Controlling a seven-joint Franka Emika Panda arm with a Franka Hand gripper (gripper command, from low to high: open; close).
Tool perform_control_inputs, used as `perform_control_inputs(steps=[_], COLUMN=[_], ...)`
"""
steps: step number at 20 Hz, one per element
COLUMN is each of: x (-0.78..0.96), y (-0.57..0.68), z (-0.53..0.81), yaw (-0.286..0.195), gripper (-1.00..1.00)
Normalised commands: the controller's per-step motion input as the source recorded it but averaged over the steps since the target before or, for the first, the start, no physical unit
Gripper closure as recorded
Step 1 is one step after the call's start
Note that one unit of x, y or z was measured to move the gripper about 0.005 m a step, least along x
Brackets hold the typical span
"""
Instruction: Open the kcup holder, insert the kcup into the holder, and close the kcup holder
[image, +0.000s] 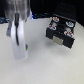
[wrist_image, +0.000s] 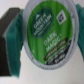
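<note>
The kcup (wrist_image: 50, 29), a white pod with a green printed top, fills the wrist view, clamped between teal finger pads (wrist_image: 15, 42). My gripper (wrist_image: 47, 35) is shut on it. In the exterior view the gripper (image: 21, 47) hangs just above the white table on the exterior view's left, with a speck of the kcup's green (image: 26, 48) at its tip. On the exterior view's right, well apart from the gripper, stands the kcup holder (image: 61, 34), a black box with a pale mark on its front. The picture is too blurred to tell how far its tray is out.
Pods with dark or reddish tops (image: 55, 22) sit in round slots on the holder. The white table (image: 45, 65) spreads between gripper and holder. The arm's pale links (image: 17, 15) rise at the exterior view's left.
</note>
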Motion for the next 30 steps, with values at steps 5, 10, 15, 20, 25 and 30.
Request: perform_control_inputs(steps=[5,10,15,20,25,30], x=[0.19,0.24,0.29,0.12,0.22,0.13], y=[0.54,0.61,0.61,0.63,0.66,0.67], z=[0.7,0.7,0.73,0.59,0.5,0.29], yaw=[0.016,0.026,0.029,0.029,0.014,0.022], gripper=[1.0,1.0,1.0,1.0,1.0,1.0])
